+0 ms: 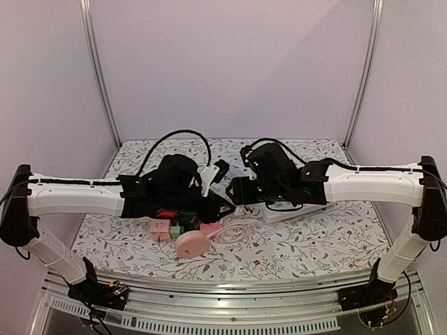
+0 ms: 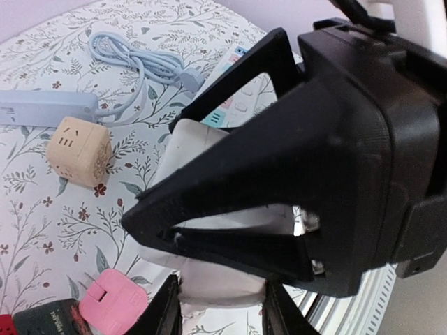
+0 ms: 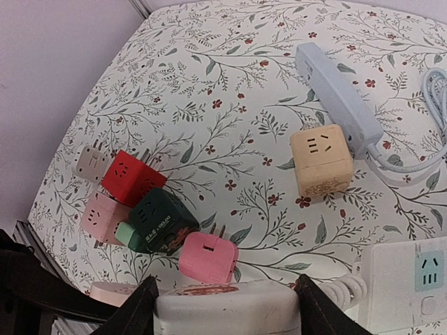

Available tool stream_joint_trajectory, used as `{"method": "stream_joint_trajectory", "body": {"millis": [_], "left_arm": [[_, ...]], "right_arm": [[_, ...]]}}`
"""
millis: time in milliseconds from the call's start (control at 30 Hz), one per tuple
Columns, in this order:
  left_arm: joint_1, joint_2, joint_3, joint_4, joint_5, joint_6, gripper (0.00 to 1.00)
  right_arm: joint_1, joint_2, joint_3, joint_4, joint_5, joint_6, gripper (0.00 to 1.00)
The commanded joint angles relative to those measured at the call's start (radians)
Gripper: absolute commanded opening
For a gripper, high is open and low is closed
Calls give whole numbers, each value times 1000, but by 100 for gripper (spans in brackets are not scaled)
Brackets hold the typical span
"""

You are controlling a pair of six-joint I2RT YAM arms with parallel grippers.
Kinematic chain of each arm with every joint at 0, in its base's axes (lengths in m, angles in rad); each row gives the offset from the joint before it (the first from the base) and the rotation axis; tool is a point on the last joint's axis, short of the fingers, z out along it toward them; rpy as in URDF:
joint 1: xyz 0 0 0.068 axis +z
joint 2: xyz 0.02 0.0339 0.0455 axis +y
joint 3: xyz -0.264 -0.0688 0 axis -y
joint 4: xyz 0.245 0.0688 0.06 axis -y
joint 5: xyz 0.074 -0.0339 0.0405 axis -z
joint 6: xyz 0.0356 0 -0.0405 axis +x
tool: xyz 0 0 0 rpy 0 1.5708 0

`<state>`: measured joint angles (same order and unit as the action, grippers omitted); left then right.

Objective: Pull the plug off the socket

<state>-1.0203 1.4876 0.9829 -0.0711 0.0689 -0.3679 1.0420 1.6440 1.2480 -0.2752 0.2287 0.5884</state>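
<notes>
Task thing: plug-socket pair (image 2: 202, 150), one white block held up off the table (image 1: 328, 237) between the two arms. The seam is hidden, so I cannot tell which half is the plug.
Left gripper (image 2: 223, 310): clenched on the near end of the block.
Right gripper (image 3: 225, 307): clamped on the other end, its fingers crowding the left's.
Below: pink cube (image 3: 207, 257), green cube (image 3: 162, 222) and red cube (image 3: 133, 178). The beige cube (image 3: 321, 164) and blue strip (image 3: 332, 84) lie farther off.
Risk, slip: the shell looks smooth and the hold small, so a pull may drag the fingers off rather than part the halves.
Risk, skew: pulling off the pin axis would likely jam or bend the pins.
Risk, release: a sudden parting could swing an arm into the cubes or drop a half.
</notes>
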Motion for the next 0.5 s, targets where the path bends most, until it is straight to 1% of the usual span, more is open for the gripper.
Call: {"method": "stream_joint_trajectory", "body": {"millis": [0, 133, 333, 467], "left_arm": [[-18, 12, 11, 7, -59, -6, 0], [15, -2, -4, 11, -35, -28, 0], [86, -11, -27, 37, 69, -58, 0], [111, -13, -36, 51, 103, -67, 0]], "right_arm": [[11, 13, 58, 45, 28, 38, 18], [11, -8, 15, 138, -78, -23, 18], [13, -61, -70, 261, -333, -126, 18], [19, -99, -120, 317, -418, -159, 18]]}}
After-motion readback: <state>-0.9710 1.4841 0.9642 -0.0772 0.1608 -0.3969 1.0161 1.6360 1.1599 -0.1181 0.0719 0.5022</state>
